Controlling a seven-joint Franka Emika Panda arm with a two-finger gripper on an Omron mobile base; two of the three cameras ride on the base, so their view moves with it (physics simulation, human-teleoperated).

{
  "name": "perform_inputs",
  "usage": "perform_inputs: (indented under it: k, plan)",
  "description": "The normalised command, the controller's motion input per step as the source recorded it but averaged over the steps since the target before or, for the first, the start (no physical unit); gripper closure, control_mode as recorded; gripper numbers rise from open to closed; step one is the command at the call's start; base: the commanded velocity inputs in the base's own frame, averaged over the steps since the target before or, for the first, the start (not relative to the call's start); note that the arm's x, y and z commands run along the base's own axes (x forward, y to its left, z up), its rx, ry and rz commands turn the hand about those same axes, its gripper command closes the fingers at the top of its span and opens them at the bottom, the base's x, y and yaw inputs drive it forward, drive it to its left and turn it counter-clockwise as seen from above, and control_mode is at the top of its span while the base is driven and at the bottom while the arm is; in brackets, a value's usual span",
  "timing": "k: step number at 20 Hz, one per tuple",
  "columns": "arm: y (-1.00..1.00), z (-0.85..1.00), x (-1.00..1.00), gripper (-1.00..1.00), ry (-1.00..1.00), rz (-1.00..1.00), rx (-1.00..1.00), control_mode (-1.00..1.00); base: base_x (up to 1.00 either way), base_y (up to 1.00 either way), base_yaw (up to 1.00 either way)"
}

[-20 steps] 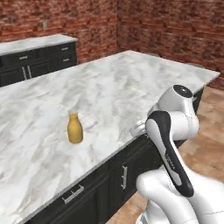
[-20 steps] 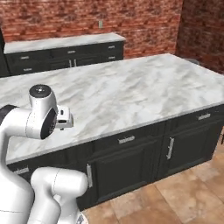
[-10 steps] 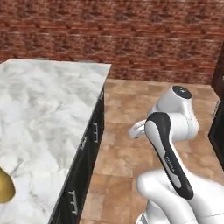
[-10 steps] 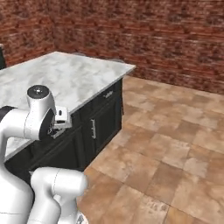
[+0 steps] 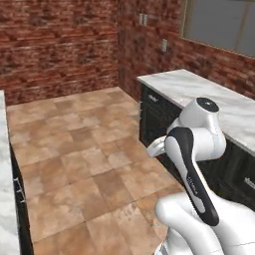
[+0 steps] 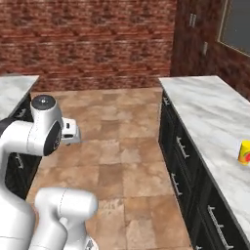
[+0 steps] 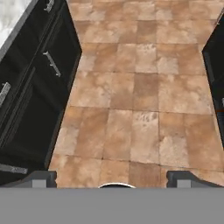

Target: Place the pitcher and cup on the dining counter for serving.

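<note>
The cup (image 6: 245,153) sits on a side counter (image 6: 215,112); the tool (image 7: 112,177) gapes wide, empty, over tiled floor (image 7: 144,100).

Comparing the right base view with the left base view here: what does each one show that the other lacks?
Right base view alone: a small bright yellow cup with a red marking standing on the narrow marble counter at the right. Left base view alone: a wider stretch of the grey window pane set in the brick wall above that counter. Both share the white arm, the terracotta tile floor, dark cabinets and red brick walls.
</note>
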Motion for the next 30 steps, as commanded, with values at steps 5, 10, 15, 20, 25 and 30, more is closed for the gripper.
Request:
perform_inputs:
  k: [5,10,15,20,25,30]
  plan:
    - [0.00,0.00,0.00,-1.00,0.00,0.00,0.00,1.00,0.11,-0.42,-0.77]
    - [0.00,0.00,0.00,-1.00,0.00,0.00,0.00,1.00,0.32,-0.11,-0.78]
    - [0.00,0.00,0.00,-1.00,0.00,0.00,0.00,1.00,0.84,0.49,-0.67]
    - [0.00,0.00,0.00,-1.00,0.00,0.00,0.00,1.00,0.94,0.77,-0.64]
    - [0.00,0.00,0.00,-1.00,0.00,0.00,0.00,1.00,0.75,0.69,-0.71]
    - [0.00,0.00,0.00,-1.00,0.00,0.00,0.00,1.00,0.64,0.36,-0.68]
